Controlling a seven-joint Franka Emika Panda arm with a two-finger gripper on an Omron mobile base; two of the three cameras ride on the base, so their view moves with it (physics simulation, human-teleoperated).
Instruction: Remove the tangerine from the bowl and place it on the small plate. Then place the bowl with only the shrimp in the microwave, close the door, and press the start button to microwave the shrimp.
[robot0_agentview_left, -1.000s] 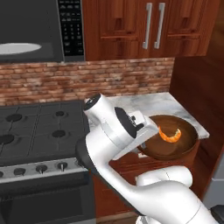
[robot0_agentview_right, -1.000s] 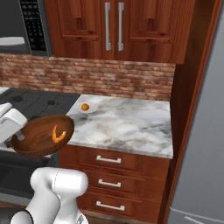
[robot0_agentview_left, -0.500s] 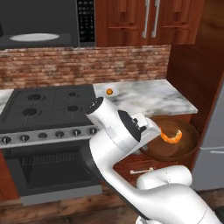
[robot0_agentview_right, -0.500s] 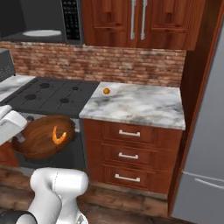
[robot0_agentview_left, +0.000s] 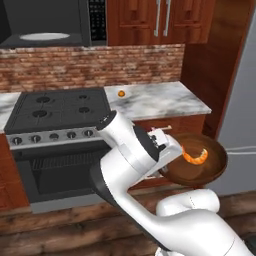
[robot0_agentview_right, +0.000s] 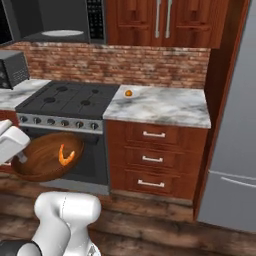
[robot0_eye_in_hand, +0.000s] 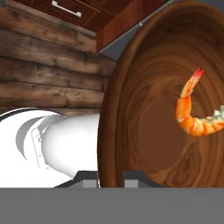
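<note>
My gripper (robot0_agentview_left: 167, 144) is shut on the rim of the dark-brown bowl (robot0_agentview_left: 207, 170), holding it low in front of the stove and drawers. The curved orange shrimp (robot0_agentview_left: 195, 156) lies inside it. In the hand view the fingertips (robot0_eye_in_hand: 89, 177) straddle the bowl (robot0_eye_in_hand: 144, 109) rim, with the shrimp (robot0_eye_in_hand: 194, 114) at right. The tangerine (robot0_agentview_left: 121, 93) sits on the marble counter beside the stove; I cannot make out the small plate under it. The microwave (robot0_agentview_left: 45, 20) stands open above the stove, turntable (robot0_agentview_left: 45, 36) showing. The bowl (robot0_agentview_right: 40, 156), shrimp (robot0_agentview_right: 65, 155) and tangerine (robot0_agentview_right: 128, 93) also show from the right.
A black gas stove (robot0_agentview_left: 57, 107) with its oven below sits under the microwave. Wooden drawers (robot0_agentview_right: 155, 160) carry the marble counter (robot0_agentview_right: 165, 107). A grey fridge (robot0_agentview_right: 235, 125) stands at right. A dark appliance (robot0_agentview_right: 12, 70) sits on the left counter. The floor is wood planks.
The whole picture has shifted: the base has backed away from the counter and moved left, so the stove and floor now show. The bowl with the shrimp stays in my gripper.
</note>
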